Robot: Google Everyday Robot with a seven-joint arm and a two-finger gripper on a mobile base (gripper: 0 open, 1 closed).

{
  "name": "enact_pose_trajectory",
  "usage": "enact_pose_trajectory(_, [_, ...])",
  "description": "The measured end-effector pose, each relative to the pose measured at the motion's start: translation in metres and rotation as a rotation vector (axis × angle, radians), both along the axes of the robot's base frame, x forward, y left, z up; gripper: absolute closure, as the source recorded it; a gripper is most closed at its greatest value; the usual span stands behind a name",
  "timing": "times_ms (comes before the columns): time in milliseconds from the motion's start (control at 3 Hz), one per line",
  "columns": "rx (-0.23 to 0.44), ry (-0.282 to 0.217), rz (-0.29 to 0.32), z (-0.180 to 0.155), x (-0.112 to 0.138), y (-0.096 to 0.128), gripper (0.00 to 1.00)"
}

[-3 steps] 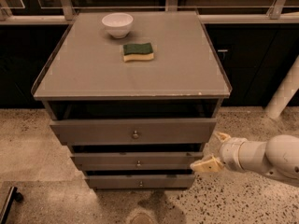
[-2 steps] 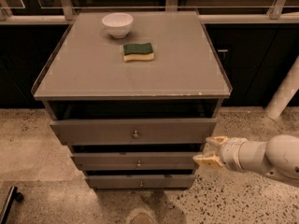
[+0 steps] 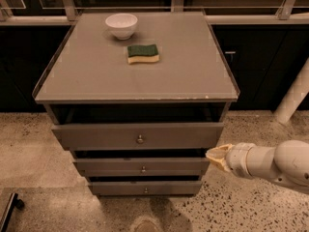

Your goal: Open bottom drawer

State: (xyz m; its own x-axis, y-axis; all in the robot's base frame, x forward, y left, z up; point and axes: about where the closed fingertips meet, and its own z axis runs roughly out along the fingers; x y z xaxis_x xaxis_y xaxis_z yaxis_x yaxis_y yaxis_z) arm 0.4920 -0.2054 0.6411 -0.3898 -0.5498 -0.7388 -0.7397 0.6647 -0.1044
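Three drawers are stacked in the cabinet (image 3: 96, 76). The bottom drawer (image 3: 120, 188) lies below and left of the gripper (image 3: 218, 157), and its knob (image 3: 146, 190) is not yet reached. The gripper is held beside the middle drawer's (image 3: 174, 166) right end, likely staged low for approach. It is nearly closed. The white bowl (image 3: 121, 25) and sponge (image 3: 143, 53) sit well above-left, out of the path.

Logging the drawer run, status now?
Gripper right of cabinet, level with middle drawer. Bottom drawer untouched, knob free. Bowl, sponge on top, not in the way.
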Motion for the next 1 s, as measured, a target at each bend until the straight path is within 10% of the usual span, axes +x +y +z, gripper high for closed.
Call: enact_pose_trajectory(1000, [0.197, 0.041, -0.18, -0.146, -0.04, 0.058, 1.0])
